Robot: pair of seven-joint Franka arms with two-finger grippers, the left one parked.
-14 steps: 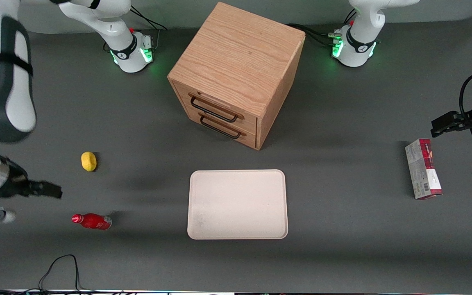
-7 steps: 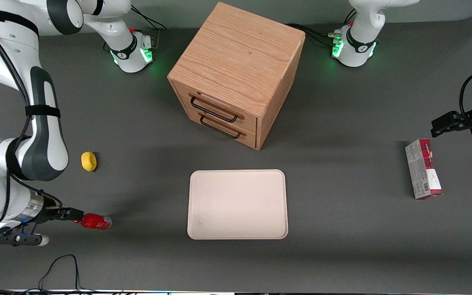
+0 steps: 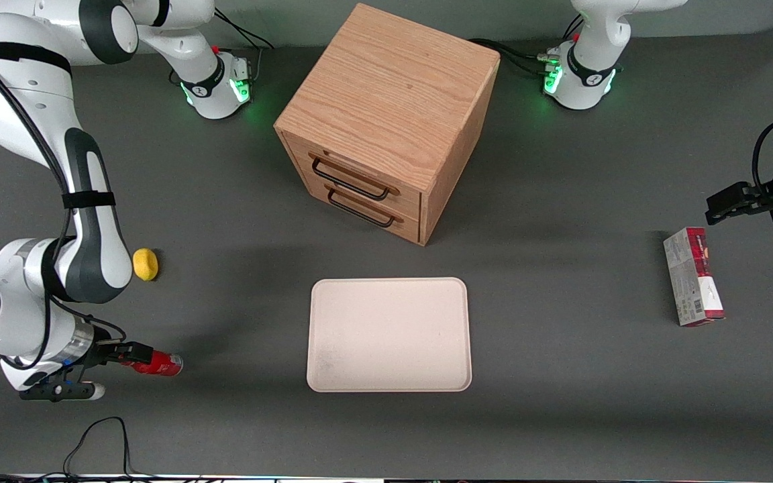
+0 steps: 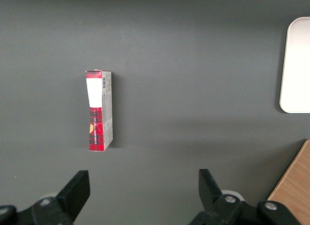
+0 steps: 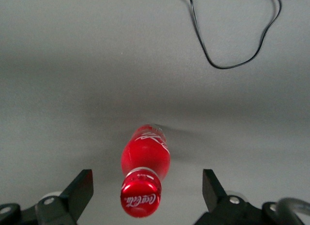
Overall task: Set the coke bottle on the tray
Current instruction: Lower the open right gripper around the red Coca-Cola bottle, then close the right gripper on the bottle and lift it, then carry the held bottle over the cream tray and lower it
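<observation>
A dark grey surface is seen, with a wooden cabinet standing on it. Nearer to the front camera than the cabinet, a beige tray is laid flat. A carton is placed toward the parked arm's end. The gripper is held well above the surface at the working arm's end, its fingers spread wide on both sides of the cap. The bottle is standing upright, well apart from the tray. A lemon is found near it.
</observation>
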